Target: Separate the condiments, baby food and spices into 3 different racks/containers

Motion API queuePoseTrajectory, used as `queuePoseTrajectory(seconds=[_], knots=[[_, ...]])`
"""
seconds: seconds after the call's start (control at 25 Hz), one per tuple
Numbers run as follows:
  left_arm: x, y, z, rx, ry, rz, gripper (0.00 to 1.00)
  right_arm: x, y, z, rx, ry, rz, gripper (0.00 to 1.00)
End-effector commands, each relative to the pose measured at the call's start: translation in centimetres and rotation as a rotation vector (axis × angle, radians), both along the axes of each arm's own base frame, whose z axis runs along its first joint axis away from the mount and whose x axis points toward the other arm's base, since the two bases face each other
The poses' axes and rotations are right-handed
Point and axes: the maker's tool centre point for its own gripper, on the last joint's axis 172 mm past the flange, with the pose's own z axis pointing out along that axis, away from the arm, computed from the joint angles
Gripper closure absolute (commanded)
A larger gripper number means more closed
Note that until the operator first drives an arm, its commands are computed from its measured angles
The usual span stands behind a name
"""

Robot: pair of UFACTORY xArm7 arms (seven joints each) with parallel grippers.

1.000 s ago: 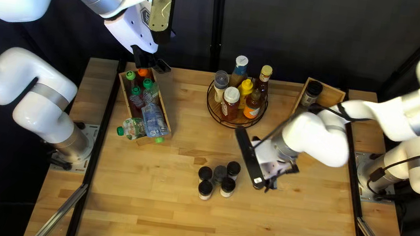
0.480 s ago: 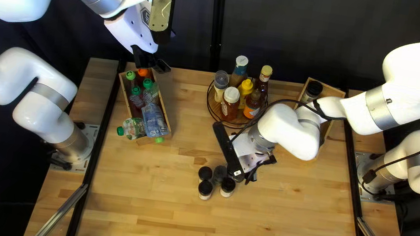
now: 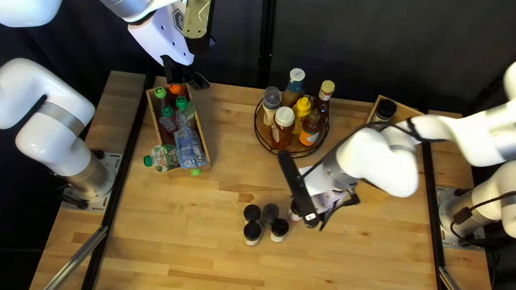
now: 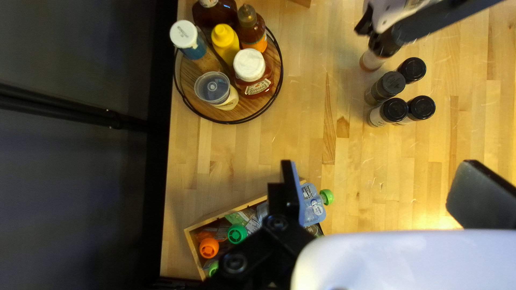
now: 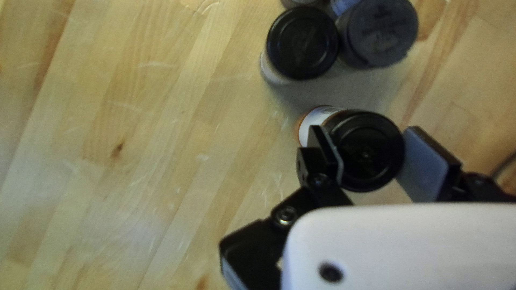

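A dark curtain (image 3: 387, 42) hangs behind the wooden table (image 3: 353, 279).

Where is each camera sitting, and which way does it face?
Top left view: above the table's near edge, slanting down over the table toward the dark curtain; shows the left arm and right arm.
Left wrist view: on the left arm's wrist, looking along its open left gripper; part of the right arm shows too.
Right wrist view: on the right arm's wrist, looking along its right gripper, shut on a black-lidded jar.
Shared: top left and left wrist views both show the round rack.
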Motion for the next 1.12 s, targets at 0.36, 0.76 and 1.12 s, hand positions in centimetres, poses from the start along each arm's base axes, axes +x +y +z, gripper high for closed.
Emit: queuePoseTrajectory(seconds=[0.36,0.76,1.12], knots=[[0.0,0.0,0.0,0.000,0.000,0.000,0.00,-9.8,-10.9,6.6,-0.063,0.033,-0.243,1.00],[0.0,0.0,0.0,0.000,0.000,0.000,0.00,-16.5,-19.2,7.0,-0.107,0.054,-0.489,1.00],[0.0,0.0,0.0,0.000,0.000,0.000,0.00,-21.3,-23.8,5.9,-0.148,0.058,-0.677,1.00]])
